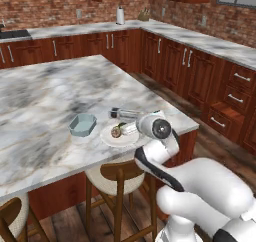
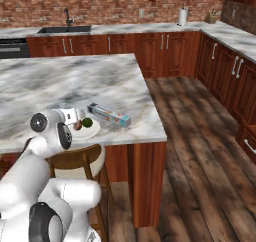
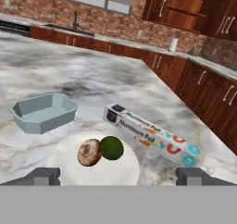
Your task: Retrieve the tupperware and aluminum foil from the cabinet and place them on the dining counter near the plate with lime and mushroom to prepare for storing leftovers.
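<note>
Lowest in the hand view, the gripper [image 3: 118, 176] stands wide, holding nothing, above the plate [image 3: 115, 170] with mushroom [image 3: 89, 153] and lime [image 3: 111, 147]. Tupperware [image 3: 44, 112] sits left of centre on the worktop [image 3: 69, 75], aluminum foil [image 3: 152, 135] at right.

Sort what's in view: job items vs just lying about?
Job items:
- tub, on the island counter beside the plate
- foil box, lying flat beside the plate
- plate with lime and mushroom
- gripper, open, above the plate

Lying about:
- paper towel roll on the back counter
- sink tap
- stools
</note>
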